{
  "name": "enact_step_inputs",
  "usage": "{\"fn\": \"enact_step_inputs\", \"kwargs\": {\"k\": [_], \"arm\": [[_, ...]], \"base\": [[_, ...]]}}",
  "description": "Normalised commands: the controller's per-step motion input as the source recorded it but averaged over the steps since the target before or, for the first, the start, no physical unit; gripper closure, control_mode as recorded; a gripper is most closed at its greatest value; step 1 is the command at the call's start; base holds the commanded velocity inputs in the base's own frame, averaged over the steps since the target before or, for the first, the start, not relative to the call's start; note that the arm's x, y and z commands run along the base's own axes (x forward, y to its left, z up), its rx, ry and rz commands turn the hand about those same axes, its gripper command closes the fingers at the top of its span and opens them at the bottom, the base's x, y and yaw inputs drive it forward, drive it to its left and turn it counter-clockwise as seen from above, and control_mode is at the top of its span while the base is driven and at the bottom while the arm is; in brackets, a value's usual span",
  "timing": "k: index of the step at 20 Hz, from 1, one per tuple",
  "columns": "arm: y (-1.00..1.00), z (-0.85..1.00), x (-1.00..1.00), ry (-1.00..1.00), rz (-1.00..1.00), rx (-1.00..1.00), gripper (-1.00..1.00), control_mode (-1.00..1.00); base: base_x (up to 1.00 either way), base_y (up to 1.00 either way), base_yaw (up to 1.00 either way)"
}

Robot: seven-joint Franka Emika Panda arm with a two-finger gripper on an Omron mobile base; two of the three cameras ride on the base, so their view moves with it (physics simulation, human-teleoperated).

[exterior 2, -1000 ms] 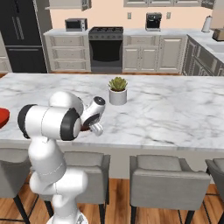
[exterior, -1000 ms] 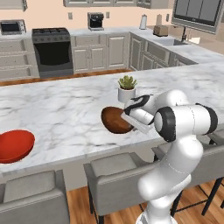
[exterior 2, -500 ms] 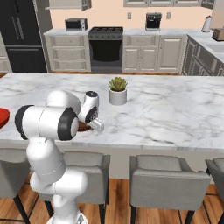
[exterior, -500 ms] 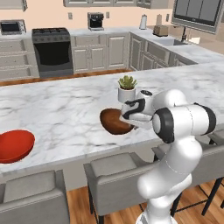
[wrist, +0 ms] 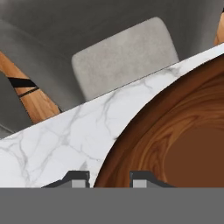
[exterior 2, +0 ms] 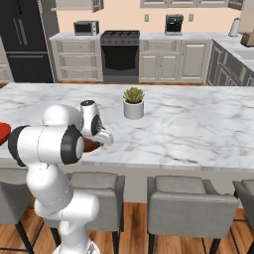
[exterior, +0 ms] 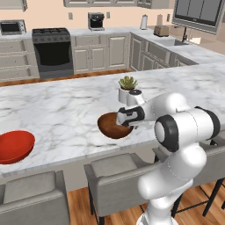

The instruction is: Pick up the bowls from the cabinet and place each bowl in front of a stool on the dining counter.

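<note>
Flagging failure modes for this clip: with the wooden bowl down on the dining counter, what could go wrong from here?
1. The end effector straddles the brown wooden bowl's rim; lifting away carelessly could drag or tip it.
2. The bowl sits near the dining counter's front edge above a stool, so a nudge might push it off.
3. The potted plant stands close behind the arm.

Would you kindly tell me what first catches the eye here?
The white robot arm's gripper sits at the rim of a dark brown wood-look bowl on the white marble dining counter, above a grey stool. A glossy red bowl rests far left, a small potted plant behind.
</note>
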Motion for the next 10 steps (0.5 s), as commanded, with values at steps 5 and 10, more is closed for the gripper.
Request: {"fn": "enact_step_inputs", "kwargs": {"k": [5, 10], "arm": [[0.19, -0.04, 0.0, -0.02, 0.0, -0.03, 1.0, -1.0], [0.08, -0.19, 0.0, -0.06, 0.0, 0.08, -1.0, -1.0]], "base": [[0.0, 0.0, 0.0], [0.0, 0.0, 0.0]]}}
